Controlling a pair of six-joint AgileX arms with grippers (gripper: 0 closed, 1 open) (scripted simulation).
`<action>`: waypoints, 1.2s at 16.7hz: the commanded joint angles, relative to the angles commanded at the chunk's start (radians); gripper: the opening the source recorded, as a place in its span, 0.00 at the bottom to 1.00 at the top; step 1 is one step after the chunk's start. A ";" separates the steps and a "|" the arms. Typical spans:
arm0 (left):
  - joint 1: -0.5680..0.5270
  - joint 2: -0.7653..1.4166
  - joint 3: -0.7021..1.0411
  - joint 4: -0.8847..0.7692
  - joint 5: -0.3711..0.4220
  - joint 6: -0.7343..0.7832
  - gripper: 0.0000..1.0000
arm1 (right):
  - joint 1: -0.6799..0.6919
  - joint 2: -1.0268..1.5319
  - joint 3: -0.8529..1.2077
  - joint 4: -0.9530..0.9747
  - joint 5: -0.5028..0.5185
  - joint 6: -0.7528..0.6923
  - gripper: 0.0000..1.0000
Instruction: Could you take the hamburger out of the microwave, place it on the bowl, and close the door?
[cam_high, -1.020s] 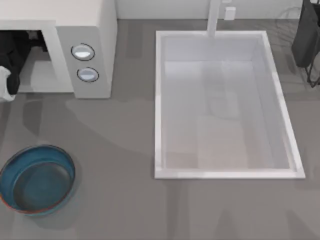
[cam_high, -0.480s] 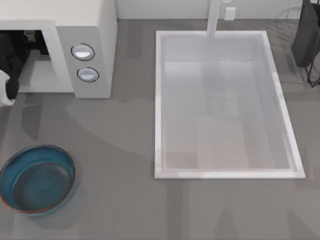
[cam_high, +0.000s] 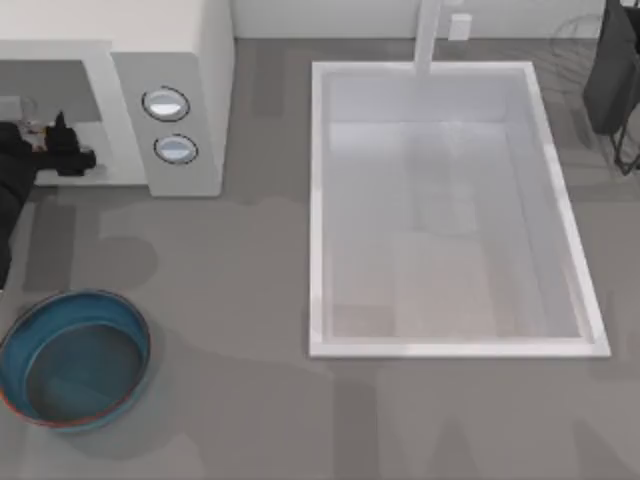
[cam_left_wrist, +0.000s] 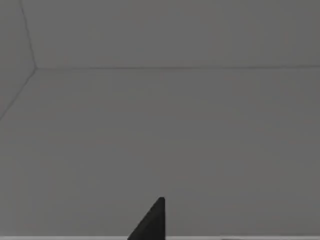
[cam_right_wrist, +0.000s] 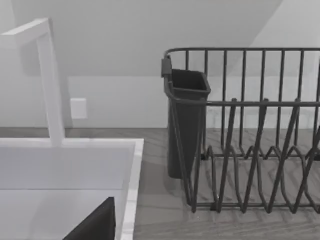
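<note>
My left hand (cam_high: 62, 150) sits at the mouth of the microwave (cam_high: 170, 60), placed to reach the grey cavity (I cannot tell how far it is open). I can't make out the hamburger or its axis. The bowl (cam_high: 75, 358) waits near the front-left table edge. My right arm is parked far right.

A dark wire dish rack (cam_right_wrist: 250, 150) with a dark cutlery holder (cam_right_wrist: 185, 120) stands beside the white sink (cam_right_wrist: 70, 165); a white faucet (cam_right_wrist: 47, 75) rises behind the sink.

The white microwave (cam_high: 170, 90) stands at the worktop's far left corner, seemingly open; the blue bowl (cam_high: 75, 358) sits upright near the front left corner.
</note>
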 joint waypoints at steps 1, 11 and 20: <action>0.005 -0.027 -0.079 0.046 0.005 0.001 0.00 | 0.000 0.000 0.000 0.000 0.000 0.000 1.00; 0.029 -0.143 -0.355 0.242 0.026 0.007 0.00 | 0.000 0.000 0.000 0.000 0.000 0.000 1.00; 0.023 -0.404 -0.350 -0.024 0.022 0.009 0.00 | 0.000 0.000 0.000 0.000 0.000 0.000 1.00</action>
